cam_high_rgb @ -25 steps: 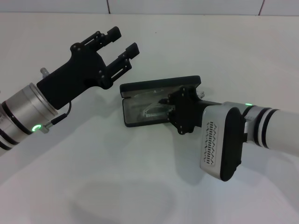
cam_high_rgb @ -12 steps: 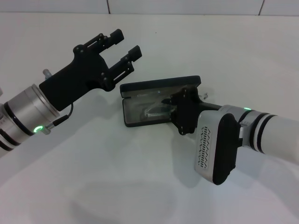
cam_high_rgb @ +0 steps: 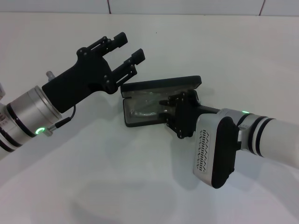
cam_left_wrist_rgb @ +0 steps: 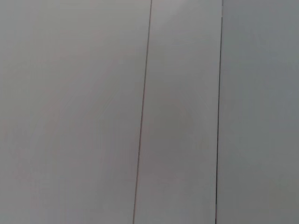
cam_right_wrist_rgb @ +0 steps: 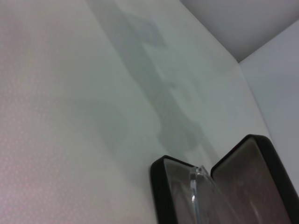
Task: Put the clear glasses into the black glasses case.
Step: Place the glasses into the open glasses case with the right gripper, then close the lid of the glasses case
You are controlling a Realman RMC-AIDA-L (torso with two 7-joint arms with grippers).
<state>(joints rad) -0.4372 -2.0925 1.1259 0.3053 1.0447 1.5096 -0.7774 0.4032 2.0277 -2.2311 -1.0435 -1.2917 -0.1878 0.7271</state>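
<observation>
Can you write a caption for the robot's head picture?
Right gripper at the open black glasses case with clear glasses inside; open left gripper hovers nearby.

clear glasses: 1 | black glasses case: 1 | left tool: 1 | right tool: 1

The setting appeared to be a bare robot test bench rather than a home or a shop. The work surface was a plain white table, matt and finely textured in the right wrist view, carrying only the black glasses case. Behind it stood a white wall divided by thin dark seams into large flat panels or tiles; the left wrist view showed the same pale panelling with two narrow vertical joints. In the right wrist view the table met two such walls at a corner. No furnishing, signage or domestic fitting was visible from which to identify the premises more closely.
</observation>
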